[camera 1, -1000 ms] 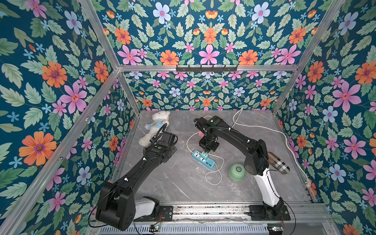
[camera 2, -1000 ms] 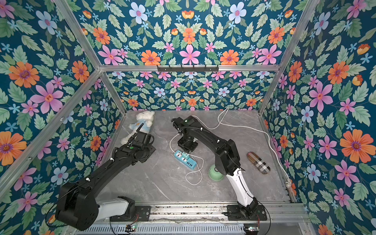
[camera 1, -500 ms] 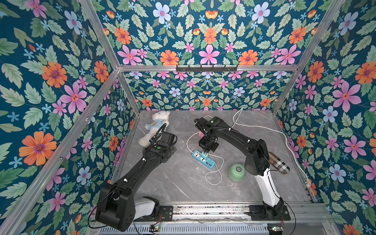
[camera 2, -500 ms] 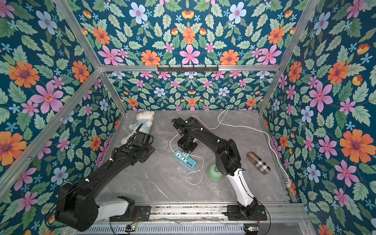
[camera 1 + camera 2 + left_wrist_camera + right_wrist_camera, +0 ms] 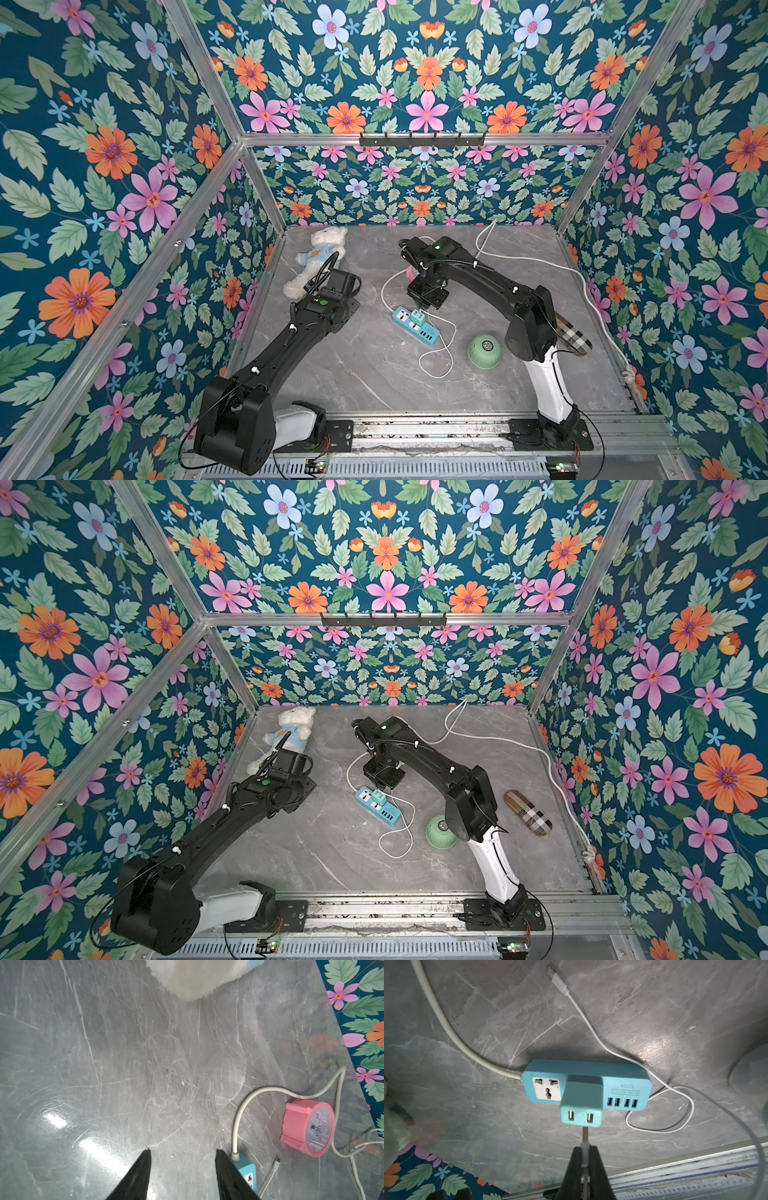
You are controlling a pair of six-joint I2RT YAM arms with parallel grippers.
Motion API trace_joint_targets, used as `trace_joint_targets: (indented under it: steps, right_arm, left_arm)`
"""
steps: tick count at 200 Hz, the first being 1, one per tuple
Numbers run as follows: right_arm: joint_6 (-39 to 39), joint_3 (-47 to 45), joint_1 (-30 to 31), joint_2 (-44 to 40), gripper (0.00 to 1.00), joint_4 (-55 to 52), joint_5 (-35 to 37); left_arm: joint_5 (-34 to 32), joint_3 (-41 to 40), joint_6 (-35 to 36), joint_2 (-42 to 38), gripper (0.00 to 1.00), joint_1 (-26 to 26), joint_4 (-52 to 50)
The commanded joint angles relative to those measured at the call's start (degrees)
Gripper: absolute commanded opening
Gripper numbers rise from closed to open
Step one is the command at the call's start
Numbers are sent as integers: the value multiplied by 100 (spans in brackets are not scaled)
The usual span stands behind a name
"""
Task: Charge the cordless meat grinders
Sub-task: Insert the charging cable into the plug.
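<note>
The mint-green dome-shaped meat grinder (image 5: 484,351) (image 5: 439,833) stands on the grey table near the right arm's base, with nothing plugged into it. My right gripper (image 5: 585,1148) (image 5: 424,305) is shut on the USB plug (image 5: 585,1134) of a thin white cable (image 5: 600,1039). It holds the plug's tip just short of a port on the teal adapter (image 5: 581,1103). The adapter sits in the blue power strip (image 5: 415,325) (image 5: 378,806). The cable's small free end (image 5: 557,977) lies on the table. My left gripper (image 5: 182,1153) is open and empty over bare table beside the strip.
A white plush bear (image 5: 318,257) lies at the back left, close to the left wrist. A pink round clock (image 5: 307,1126) sits behind the strip. The strip's thick white cord (image 5: 540,262) runs along the right side. A plaid case (image 5: 528,812) lies right of the right arm.
</note>
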Motion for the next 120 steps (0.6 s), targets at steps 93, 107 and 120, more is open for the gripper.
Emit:
trace_joint_targets:
  steps: [93,107,120]
  right_arm:
    - [257,-199,19,63,0,86,-137]
    - [266,-186,6,61,0,59,-114]
    - [273,-186,19,63,0,37,-97]
  left_arm:
    - [-130,-14,-49,-99,53,19,-157]
    - [-131,-11,-58,-96,54,19,-157]
    - [-125,-5,-54,-82,53,18,-157]
